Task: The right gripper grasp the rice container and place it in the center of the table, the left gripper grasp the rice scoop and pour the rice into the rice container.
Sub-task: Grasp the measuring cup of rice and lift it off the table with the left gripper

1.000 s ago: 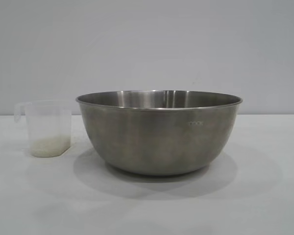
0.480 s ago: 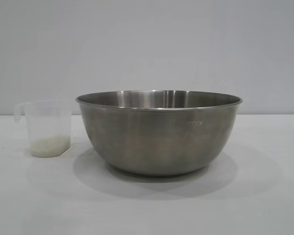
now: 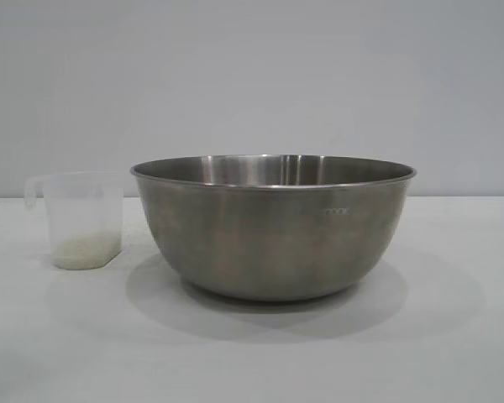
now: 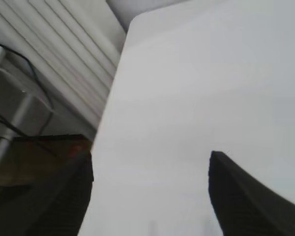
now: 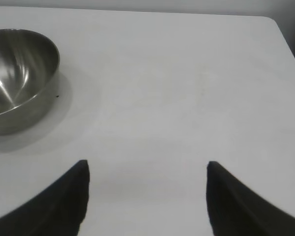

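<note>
On the plain white table (image 3: 252,353), rice container (image 3: 273,227) beside rice scoop (image 3: 77,220); left gripper (image 4: 150,196) and right gripper (image 5: 147,196) spread, empty

Plain grey wall (image 3: 252,75) behind; ribbed white panel (image 4: 64,54), dark cables (image 4: 34,78) beside table edge.

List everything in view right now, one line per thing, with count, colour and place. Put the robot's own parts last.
rice container: one, brushed steel, standing on the table mid-scene in the exterior view, with faint lettering on its side.
rice scoop: one, frosted translucent white, upright on the table, left of the rice container in the exterior view and apart from it.
rice: a small pale yellowish layer in the bottom of the rice scoop.
table: one, plain white.
wall: one, pale grey, behind the table.
left hand: one, black, fingers apart, empty, above the table's edge.
right hand: one, black, fingers apart, empty, above bare table, away from the rice container.
</note>
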Tool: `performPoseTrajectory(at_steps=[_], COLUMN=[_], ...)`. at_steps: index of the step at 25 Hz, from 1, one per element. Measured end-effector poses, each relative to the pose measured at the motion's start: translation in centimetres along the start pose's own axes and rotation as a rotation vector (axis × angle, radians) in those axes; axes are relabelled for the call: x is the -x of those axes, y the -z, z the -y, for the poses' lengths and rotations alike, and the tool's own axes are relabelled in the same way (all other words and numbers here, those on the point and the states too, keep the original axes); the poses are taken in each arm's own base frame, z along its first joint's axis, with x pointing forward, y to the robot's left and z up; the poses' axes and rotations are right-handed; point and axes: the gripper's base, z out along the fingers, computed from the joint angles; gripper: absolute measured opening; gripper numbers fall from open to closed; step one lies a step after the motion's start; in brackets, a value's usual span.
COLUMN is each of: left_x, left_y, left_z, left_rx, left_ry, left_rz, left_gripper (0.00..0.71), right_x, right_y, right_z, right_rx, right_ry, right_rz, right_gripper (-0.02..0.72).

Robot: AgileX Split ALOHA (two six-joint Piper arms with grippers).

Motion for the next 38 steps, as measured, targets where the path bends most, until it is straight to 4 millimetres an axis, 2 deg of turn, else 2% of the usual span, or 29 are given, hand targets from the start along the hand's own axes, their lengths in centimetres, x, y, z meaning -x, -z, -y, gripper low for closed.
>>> performPoseTrajectory(at_steps=[3, 6, 10, 16, 23, 25, 34, 38], left_x=[-0.1, -0.2, -0.6, -1.7, -3.6, -3.8, -5.7, -7.4], left_y=[0.0, -0.4, -2.4, -6.0, -8.9, -9.4, -11.1, -10.7], left_z=[0.8, 1.6, 2.6, 2.9, 3.2, 3.7, 9.3, 8.4], left_rx=[-0.086, -0.168, -0.234, -0.213, -0.194, -0.195, -0.275, -0.201], left_ry=[0.021, -0.04, -0.127, -0.066, -0.024, -0.023, -0.241, -0.229], left_rz=[-0.008, -0.027, -0.081, -0.187, -0.312, -0.309, -0.195, -0.137], left_gripper=[0.447, 0.447, 0.447, 0.447, 0.447, 0.447, 0.447, 0.447], right_x=[0.0, 0.0, 0.0, 0.0, 0.0, 0.0, 0.0, 0.0], right_y=[0.0, 0.0, 0.0, 0.0, 0.0, 0.0, 0.0, 0.0], right_z=[0.0, 0.0, 0.0, 0.0, 0.0, 0.0, 0.0, 0.0], right_rx=[0.0, 0.0, 0.0, 0.0, 0.0, 0.0, 0.0, 0.0], right_ry=[0.0, 0.0, 0.0, 0.0, 0.0, 0.0, 0.0, 0.0], right_rz=[0.0, 0.0, 0.0, 0.0, 0.0, 0.0, 0.0, 0.0], right_gripper=[0.414, 0.414, 0.414, 0.414, 0.414, 0.414, 0.414, 0.414])
